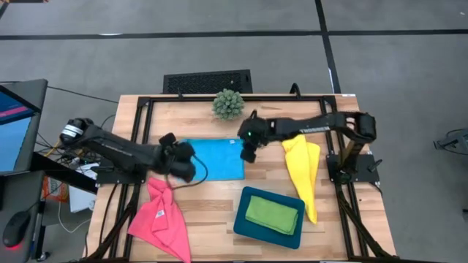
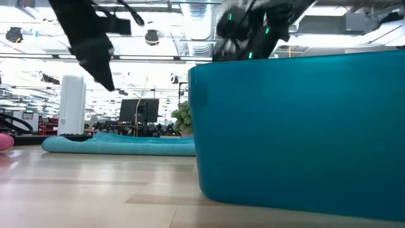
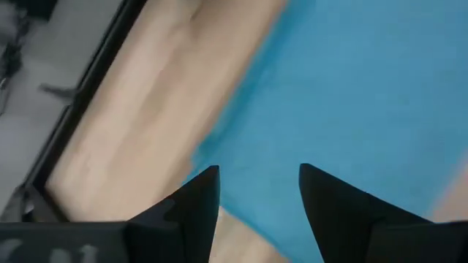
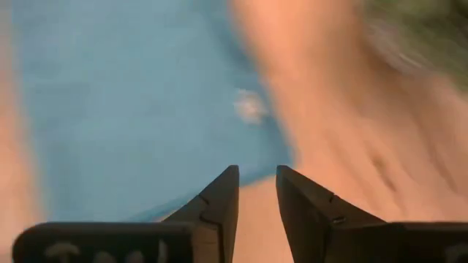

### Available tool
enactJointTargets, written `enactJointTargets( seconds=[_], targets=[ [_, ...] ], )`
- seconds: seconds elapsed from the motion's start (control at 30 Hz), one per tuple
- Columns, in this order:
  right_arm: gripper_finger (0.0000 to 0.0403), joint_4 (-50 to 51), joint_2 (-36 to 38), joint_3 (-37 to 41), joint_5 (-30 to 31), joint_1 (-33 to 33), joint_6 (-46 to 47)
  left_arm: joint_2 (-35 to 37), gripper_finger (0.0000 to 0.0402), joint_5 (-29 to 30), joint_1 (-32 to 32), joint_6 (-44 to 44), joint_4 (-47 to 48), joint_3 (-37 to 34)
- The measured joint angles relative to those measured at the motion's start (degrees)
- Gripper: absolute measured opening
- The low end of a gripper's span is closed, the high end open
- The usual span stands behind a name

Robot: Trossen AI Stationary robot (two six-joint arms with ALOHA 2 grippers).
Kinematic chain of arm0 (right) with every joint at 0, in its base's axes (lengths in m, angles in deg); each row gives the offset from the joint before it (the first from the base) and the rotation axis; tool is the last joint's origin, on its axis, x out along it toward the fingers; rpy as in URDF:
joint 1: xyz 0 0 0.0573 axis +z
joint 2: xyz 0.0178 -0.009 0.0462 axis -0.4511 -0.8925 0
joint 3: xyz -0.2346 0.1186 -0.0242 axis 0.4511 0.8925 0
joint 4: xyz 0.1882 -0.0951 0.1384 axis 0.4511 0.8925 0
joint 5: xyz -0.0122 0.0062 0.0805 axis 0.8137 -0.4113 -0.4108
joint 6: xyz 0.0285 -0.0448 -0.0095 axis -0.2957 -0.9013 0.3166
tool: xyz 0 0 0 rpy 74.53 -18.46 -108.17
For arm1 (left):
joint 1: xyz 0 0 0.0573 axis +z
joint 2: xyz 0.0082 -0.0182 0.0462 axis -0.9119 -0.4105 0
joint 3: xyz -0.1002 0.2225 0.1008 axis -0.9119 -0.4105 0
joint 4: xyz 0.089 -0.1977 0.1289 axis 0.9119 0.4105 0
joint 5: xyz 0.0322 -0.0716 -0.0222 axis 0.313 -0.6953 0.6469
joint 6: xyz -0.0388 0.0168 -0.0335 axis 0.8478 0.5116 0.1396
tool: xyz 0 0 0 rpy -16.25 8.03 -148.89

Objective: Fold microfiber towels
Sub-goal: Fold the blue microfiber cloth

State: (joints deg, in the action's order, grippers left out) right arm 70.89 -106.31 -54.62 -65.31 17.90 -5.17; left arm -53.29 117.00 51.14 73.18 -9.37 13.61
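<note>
We see left gripper open over the blue towel, right gripper slightly open over its far corner, neither gripping.

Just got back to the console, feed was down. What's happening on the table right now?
Both arms are working on the blue towel, folded in half mid-table. The left tool is open over its left edge; the right tool is open over its right edge. Neither holds anything. The green towel lies folded in the teal tray; the pink towel and yellow towel lie unfolded.

tray and plant flank blue towel
</note>
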Motion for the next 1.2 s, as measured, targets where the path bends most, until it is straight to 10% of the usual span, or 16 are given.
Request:
enactJointTargets(
  seconds=[0.3, 1.2],
  targets=[
    [0.0118, -8.7, -1.1, 0.1, -0.1, 13.4, -5.7, 3.5, 0.0167, -1.1, -14.4, 3.9, -14.7, -8.5],
    [0.0177, -7.2, -10.6, 2.4, -0.6, 16.2, -4.9, -0.7, 0.0206, -10.9, -14.3, 2.5, -23.9, -22.4]
  ],
)
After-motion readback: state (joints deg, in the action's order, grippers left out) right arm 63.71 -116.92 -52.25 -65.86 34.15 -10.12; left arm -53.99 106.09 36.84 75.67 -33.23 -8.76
